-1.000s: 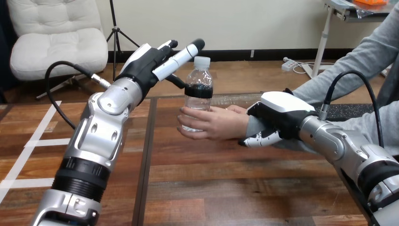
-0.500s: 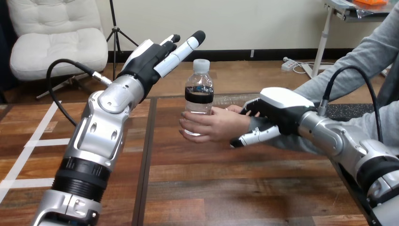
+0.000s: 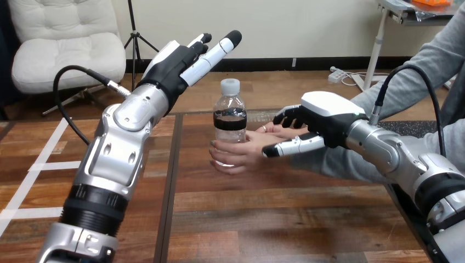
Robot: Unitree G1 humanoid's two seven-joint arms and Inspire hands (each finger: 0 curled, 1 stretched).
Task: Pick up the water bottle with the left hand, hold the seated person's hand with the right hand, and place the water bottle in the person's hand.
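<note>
Water bottle (image 3: 230, 118) stands upright near the middle of the wooden table (image 3: 274, 219). It is clear, with a white cap and a dark band round its middle. You can see it sits in the person's hand (image 3: 245, 150), which comes in from the right with its fingers wrapped round the bottle's lower part. You cannot tell whether the bottle's base touches the tabletop, since the person's hand hides it.

Your left hand (image 3: 173, 68) is raised to the left of the bottle, higher than its cap and well apart from it. Its fingers (image 3: 216, 50) are straight and spread, pointing up and to the right, and it holds nothing. The silver left forearm (image 3: 118, 148) runs up from the near left edge.

Your right hand (image 3: 323, 120) reaches in from the right and hangs over the person's wrist, just right of the bottle. Its thumb (image 3: 290, 146) lies straight, pointing left along the near side of the person's hand, with its tip at the back of that hand. Its other fingers (image 3: 287, 115) bend loosely over the far side of the wrist and are not closed round it, so read this hand as open too. Neither robot hand touches the bottle.

A grey sleeve (image 3: 323, 164) covers the person's forearm, which runs beneath your right forearm toward the right edge.
</note>
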